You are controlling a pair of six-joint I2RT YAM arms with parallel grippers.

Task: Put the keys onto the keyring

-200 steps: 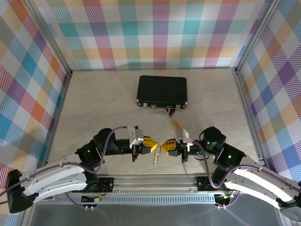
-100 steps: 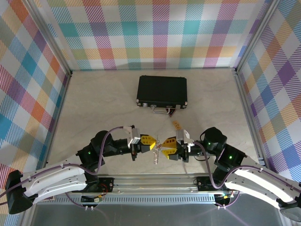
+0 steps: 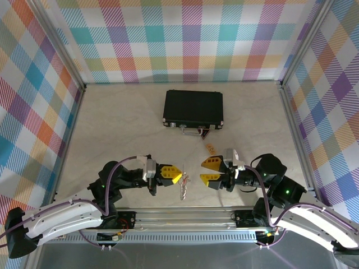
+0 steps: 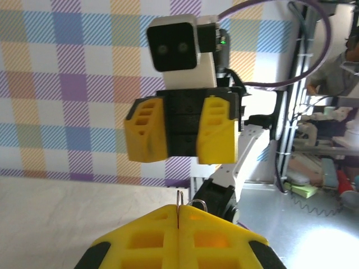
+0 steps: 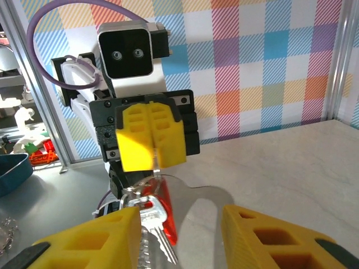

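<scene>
My left gripper (image 3: 179,178) is shut on the thin edge of the keyring (image 5: 156,175), a metal loop that pokes up between its yellow fingers (image 4: 179,197). From it hang the keys (image 5: 156,223): a silver key with a red tag beside it. In the top view the bunch (image 3: 183,189) dangles just right of the left fingertips, above the table's near edge. My right gripper (image 3: 205,171) stands open a short way to the right, facing the left one. Nothing is between its fingers (image 5: 180,214), and the keys hang just in front of its left finger.
A black case (image 3: 193,108) with a metal handle lies at the back middle of the table. A small yellow-orange tag (image 3: 210,148) lies on the table behind the right gripper. The metal rail (image 3: 185,216) runs along the near edge below both grippers.
The right gripper has opened and drawn back to the right, away from the bunch. The left gripper has shifted slightly left, still shut, with the keys hanging from it.
</scene>
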